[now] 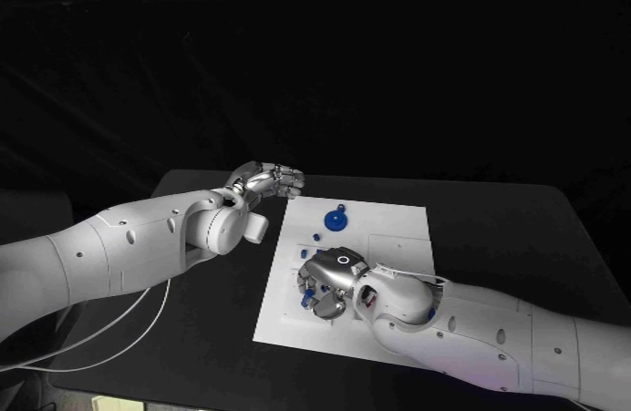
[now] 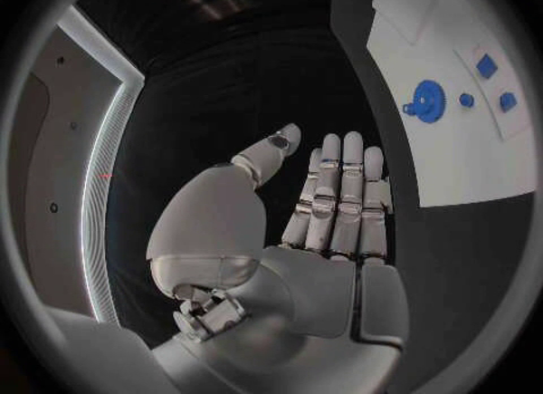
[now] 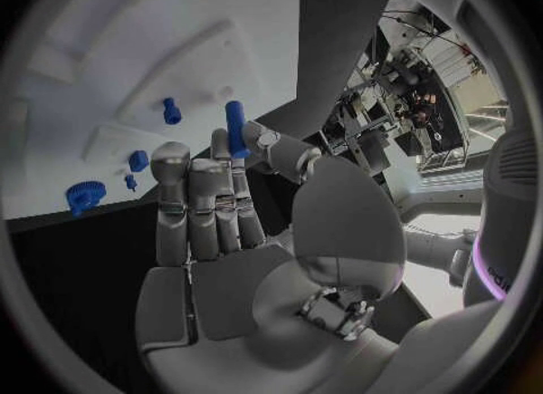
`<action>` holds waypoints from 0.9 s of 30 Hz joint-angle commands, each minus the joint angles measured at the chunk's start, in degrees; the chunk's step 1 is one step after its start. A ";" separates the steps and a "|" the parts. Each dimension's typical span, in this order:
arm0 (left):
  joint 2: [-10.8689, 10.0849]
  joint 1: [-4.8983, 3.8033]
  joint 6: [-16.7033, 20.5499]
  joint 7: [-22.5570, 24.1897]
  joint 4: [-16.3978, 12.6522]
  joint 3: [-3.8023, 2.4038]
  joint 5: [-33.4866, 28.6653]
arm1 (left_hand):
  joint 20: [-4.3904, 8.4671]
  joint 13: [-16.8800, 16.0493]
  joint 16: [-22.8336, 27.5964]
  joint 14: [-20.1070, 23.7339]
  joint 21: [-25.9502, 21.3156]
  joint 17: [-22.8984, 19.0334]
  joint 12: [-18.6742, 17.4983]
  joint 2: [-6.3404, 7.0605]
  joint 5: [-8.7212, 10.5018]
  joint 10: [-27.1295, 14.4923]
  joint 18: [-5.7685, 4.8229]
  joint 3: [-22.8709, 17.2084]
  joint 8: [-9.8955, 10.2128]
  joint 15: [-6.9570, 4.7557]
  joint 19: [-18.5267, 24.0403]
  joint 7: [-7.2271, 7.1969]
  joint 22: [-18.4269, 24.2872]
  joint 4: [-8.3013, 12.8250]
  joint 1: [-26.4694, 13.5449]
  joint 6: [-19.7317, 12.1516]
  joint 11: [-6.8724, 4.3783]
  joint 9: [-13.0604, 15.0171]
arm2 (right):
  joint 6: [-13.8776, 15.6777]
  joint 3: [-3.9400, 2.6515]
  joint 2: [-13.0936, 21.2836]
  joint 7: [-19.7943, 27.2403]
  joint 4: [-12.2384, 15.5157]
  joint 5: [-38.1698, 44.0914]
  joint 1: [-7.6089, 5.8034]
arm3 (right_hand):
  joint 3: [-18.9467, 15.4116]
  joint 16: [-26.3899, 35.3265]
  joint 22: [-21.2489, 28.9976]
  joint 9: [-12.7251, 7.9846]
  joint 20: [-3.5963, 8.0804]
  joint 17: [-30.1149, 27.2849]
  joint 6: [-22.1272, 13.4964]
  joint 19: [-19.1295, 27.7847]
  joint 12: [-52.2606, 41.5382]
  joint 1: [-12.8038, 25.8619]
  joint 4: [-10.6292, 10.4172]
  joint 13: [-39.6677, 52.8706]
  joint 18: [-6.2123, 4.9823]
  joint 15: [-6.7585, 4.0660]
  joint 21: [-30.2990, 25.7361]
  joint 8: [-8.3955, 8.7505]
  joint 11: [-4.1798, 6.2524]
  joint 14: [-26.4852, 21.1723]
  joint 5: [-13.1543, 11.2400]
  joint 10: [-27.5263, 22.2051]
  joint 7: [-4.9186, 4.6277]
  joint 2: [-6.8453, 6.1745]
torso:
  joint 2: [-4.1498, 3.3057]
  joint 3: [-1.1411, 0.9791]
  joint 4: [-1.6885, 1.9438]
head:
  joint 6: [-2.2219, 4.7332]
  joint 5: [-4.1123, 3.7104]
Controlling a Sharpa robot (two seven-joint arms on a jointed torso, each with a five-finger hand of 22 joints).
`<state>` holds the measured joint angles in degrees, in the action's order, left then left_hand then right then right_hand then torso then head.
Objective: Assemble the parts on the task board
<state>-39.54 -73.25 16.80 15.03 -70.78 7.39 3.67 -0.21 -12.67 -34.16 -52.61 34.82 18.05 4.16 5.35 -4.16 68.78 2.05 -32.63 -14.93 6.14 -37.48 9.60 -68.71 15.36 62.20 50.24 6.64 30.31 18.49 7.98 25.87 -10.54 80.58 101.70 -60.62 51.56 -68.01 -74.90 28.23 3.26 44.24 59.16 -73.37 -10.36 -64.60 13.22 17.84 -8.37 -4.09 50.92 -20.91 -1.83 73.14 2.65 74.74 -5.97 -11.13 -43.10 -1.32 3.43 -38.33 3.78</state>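
The white task board lies mid-table. A blue gear sits near its far left corner, with small blue parts just in front of it. My right hand hovers over the board's near left part. In the right wrist view a long blue peg stands between the thumb and a fingertip, apparently pinched, while the other fingers are bent. My left hand is off the board beyond its far left corner; its fingers are stretched flat and hold nothing.
Past the right hand lie a short blue peg, a small blue block and the gear. The left wrist view shows the gear and small blue parts on the board. Black table surrounds the board.
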 commanded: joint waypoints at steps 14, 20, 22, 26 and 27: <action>-0.04 -0.06 -0.17 0.60 -0.15 -0.05 -0.31 | -0.38 0.07 0.32 -0.36 -0.37 0.08 -0.04 -0.32 -0.17 -0.08 0.60 0.41 -0.39 0.16 0.20 -0.12 -0.08 -0.01 0.01 -0.32 0.07 -0.06 | -1.37 0.83 -0.99 -0.32 -1.63 2.54 0.77 | 0.02 -0.13 -1.04 0.09 0.38 -0.07 0.37 -0.09 -0.30 0.01 0.44 0.17 -6.63 -0.45 0.33 -0.19 -0.01 -0.13 0.19 0.19 0.00 0.91 | 0.03 -0.14 -0.11 | -0.84 0.57; -0.02 -0.06 -0.22 0.60 -0.19 -0.05 -0.31 | -0.38 0.07 0.35 -0.36 -0.38 0.11 -0.04 -0.32 -0.17 -0.09 0.60 0.42 -0.40 0.16 0.20 -0.12 -0.09 -0.02 0.01 -0.32 0.07 -0.06 | -1.68 0.89 -0.96 -0.59 -1.78 3.04 0.79 | 0.01 -0.12 -1.04 0.11 0.38 -0.08 0.37 -0.09 -0.29 0.05 0.53 0.21 -6.63 -0.45 0.34 -0.19 -0.01 -0.12 0.19 0.18 0.00 0.97 | 0.06 -0.07 -0.15 | -0.92 0.61; 0.01 -0.06 -0.20 0.59 -0.16 -0.05 -0.31 | -0.38 0.07 0.36 -0.36 -0.38 0.12 -0.04 -0.32 -0.17 -0.09 0.60 0.42 -0.40 0.16 0.20 -0.12 -0.10 -0.02 0.01 -0.33 0.07 -0.06 | -1.74 0.90 -0.92 -0.68 -1.78 3.17 0.79 | 0.00 -0.12 -1.04 0.12 0.39 -0.08 0.37 -0.10 -0.29 0.07 0.56 0.22 -6.63 -0.45 0.35 -0.18 -0.01 -0.11 0.19 0.18 0.00 0.98 | 0.06 -0.08 -0.16 | -0.95 0.66; -0.02 -0.06 -0.19 0.59 -0.14 -0.05 -0.31 | -0.38 0.08 0.38 -0.36 -0.39 0.14 -0.05 -0.32 -0.17 -0.09 0.60 0.42 -0.40 0.17 0.20 -0.11 -0.10 -0.02 0.01 -0.33 0.07 -0.07 | -1.40 0.92 -0.91 -1.27 -1.76 4.13 0.79 | 0.00 -0.11 -1.04 0.13 0.39 -0.08 0.38 -0.10 -0.29 0.08 0.64 0.25 -6.63 -0.46 0.36 -0.18 -0.01 -0.10 0.19 0.18 0.00 1.00 | 0.08 -0.10 -0.16 | -0.99 0.71; -0.05 -0.06 -0.19 0.58 -0.16 -0.05 -0.31 | -0.38 0.08 0.38 -0.36 -0.39 0.14 -0.05 -0.31 -0.17 -0.09 0.59 0.42 -0.40 0.17 0.20 -0.11 -0.10 -0.03 0.01 -0.33 0.07 -0.07 | -1.13 0.92 -0.95 -1.48 -1.75 4.77 0.79 | 0.00 -0.11 -1.04 0.13 0.40 -0.08 0.38 -0.10 -0.29 0.08 0.67 0.27 -6.63 -0.46 0.36 -0.18 -0.01 -0.10 0.19 0.18 0.00 1.01 | 0.08 -0.10 -0.16 | -0.99 0.71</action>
<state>-39.63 -73.25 16.79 15.01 -70.82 7.39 3.63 -0.21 -12.67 -34.17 -52.61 34.82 18.10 4.16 5.35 -4.16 68.78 2.05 -32.63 -14.93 6.14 -37.48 9.60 -68.75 15.36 62.20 50.24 6.64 30.31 18.19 8.77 24.94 -11.11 78.86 104.21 -59.99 51.54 -68.01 -74.95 28.33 3.37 44.25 59.01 -73.50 -10.53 -64.49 13.54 17.98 -8.36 -4.09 50.92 -20.86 -1.84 73.13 2.65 74.69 -5.92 -10.62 -43.03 -1.42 3.27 -39.31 4.47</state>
